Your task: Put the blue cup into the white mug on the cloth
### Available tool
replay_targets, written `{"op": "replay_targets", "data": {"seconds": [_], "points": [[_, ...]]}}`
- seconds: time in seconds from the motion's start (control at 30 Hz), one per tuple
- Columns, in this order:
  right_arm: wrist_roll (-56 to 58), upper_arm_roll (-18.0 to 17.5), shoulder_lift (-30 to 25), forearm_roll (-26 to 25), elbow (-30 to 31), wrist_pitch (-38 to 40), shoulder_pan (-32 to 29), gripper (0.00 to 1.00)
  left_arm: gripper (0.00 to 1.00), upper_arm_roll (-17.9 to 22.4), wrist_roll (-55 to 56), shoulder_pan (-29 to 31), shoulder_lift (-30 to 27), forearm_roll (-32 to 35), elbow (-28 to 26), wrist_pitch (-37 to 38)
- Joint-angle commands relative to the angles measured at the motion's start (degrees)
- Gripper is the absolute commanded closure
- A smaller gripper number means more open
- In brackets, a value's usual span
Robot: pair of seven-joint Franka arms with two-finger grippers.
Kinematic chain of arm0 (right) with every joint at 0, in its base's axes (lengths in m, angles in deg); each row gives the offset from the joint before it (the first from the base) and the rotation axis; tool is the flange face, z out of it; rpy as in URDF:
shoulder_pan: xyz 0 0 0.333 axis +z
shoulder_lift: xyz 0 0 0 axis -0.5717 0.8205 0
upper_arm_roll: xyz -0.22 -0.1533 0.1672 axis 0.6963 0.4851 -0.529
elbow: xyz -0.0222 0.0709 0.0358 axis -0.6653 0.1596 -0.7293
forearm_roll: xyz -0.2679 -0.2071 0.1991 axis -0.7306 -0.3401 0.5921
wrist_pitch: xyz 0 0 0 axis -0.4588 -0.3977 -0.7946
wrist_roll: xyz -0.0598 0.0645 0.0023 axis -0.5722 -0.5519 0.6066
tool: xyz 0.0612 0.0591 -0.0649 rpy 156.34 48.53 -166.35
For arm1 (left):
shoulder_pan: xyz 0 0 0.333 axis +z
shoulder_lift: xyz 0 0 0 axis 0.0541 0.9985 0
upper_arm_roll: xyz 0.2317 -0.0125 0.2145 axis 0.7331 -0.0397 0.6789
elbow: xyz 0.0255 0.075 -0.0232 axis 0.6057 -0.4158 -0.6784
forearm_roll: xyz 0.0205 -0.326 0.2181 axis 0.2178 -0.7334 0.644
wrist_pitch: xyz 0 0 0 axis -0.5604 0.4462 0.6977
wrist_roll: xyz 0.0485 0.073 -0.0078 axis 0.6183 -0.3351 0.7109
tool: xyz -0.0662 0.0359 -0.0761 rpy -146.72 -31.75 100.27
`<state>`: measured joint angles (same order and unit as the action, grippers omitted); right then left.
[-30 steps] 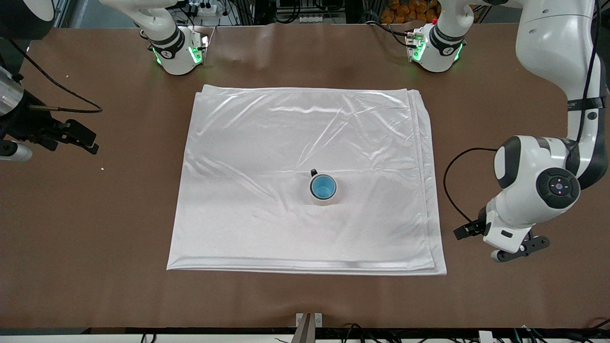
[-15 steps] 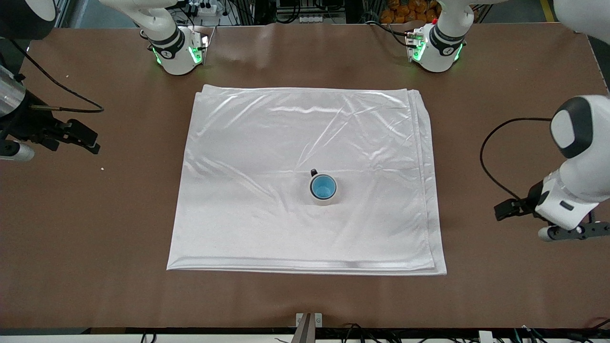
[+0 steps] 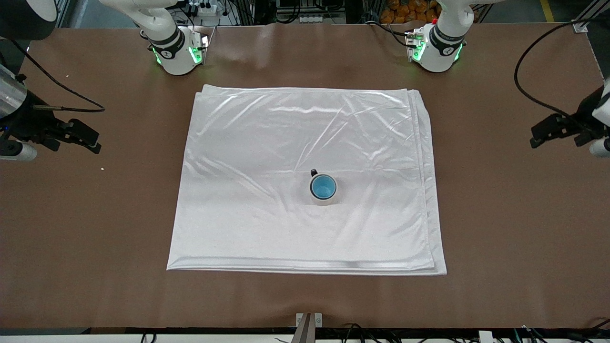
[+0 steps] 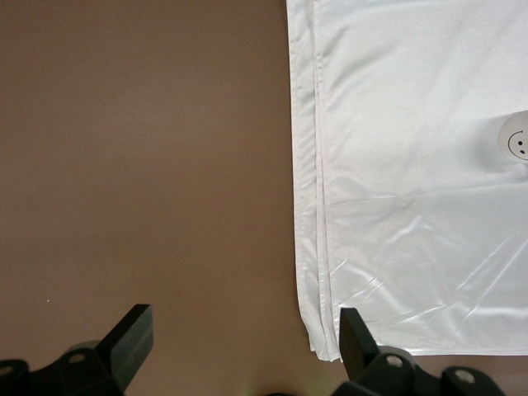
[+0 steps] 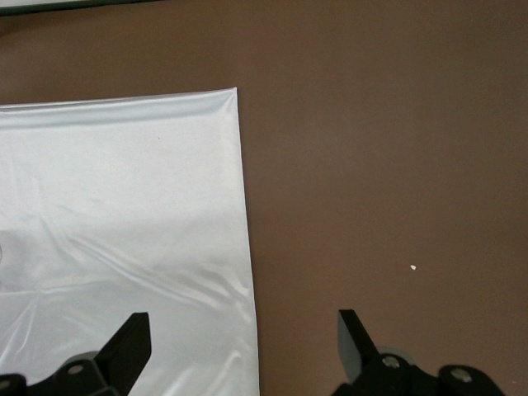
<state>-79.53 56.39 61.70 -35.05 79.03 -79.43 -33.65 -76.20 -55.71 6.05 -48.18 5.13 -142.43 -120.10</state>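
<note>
The blue cup [image 3: 323, 186] sits upright inside the white mug [image 3: 319, 200], whose black handle points toward the robots' bases. The mug stands on the white cloth [image 3: 267, 157], a little nearer to the front camera than the cloth's middle. My left gripper [image 3: 595, 140] hangs open and empty over bare table at the left arm's end. In the left wrist view its fingers [image 4: 132, 337] stand wide apart, the gripper [image 4: 245, 346] beside a cloth [image 4: 412, 165] corner, with the mug's dotted side [image 4: 516, 142] at the picture's edge. My right gripper [image 3: 16, 150] waits open at the right arm's end; the right wrist view shows it [image 5: 243, 346] over the cloth's edge [image 5: 124, 206].
The brown table [image 3: 500, 214] shows bare round the cloth. The two arm bases [image 3: 178, 52] [image 3: 436, 47] stand along the table's edge farthest from the front camera. A black cable [image 3: 529, 81] loops from the left arm. A small white crumb [image 3: 101, 168] lies near the right gripper.
My left arm has swung away from the cloth, out toward its end of the table and toward the bases. The cup, mug, cloth and right arm have stayed put.
</note>
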Motion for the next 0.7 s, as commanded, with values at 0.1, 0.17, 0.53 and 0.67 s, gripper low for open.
{"op": "replay_targets", "data": {"seconds": [0.1, 0.17, 0.53, 0.67], "points": [[0.8, 0.0, -1.4, -0.1, 1.3, 0.3, 0.2, 0.0, 0.0, -0.6, -1.4, 1.4, -0.5, -1.5, -0.4, 0.3], [0.8, 0.0, -1.4, -0.1, 1.3, 0.3, 0.2, 0.0, 0.0, -0.6, -1.4, 1.4, -0.5, -1.5, -0.4, 0.3], [0.8, 0.0, -1.4, -0.1, 1.3, 0.2, 0.5, 0.0, 0.0, -0.6, -1.4, 1.4, -0.5, -1.5, -0.4, 0.3], [0.8, 0.0, -1.4, -0.1, 1.3, 0.2, 0.6, 0.0, 0.0, -0.6, -1.4, 1.4, -0.5, -1.5, -0.4, 0.3]]}}
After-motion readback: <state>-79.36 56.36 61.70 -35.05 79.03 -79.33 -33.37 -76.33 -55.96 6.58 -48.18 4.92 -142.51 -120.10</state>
